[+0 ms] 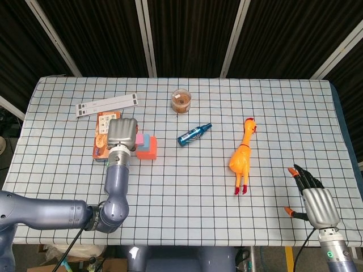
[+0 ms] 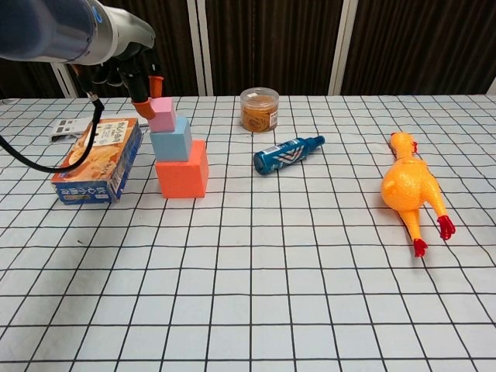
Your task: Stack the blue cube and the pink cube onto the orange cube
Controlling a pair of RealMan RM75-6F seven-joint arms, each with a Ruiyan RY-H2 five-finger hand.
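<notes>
Left hand (image 2: 138,76) pinching pink cube (image 2: 161,114) tilted on blue cube (image 2: 171,139), atop orange cube (image 2: 182,170); right hand (image 1: 313,199) spread, holding nothing

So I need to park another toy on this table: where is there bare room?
The near strip in front of the orange cube and rubber chicken is bare, as is the far right corner behind the chicken. It is crowded at far left, where the left hand, cracker box and cube stack sit close together.
</notes>
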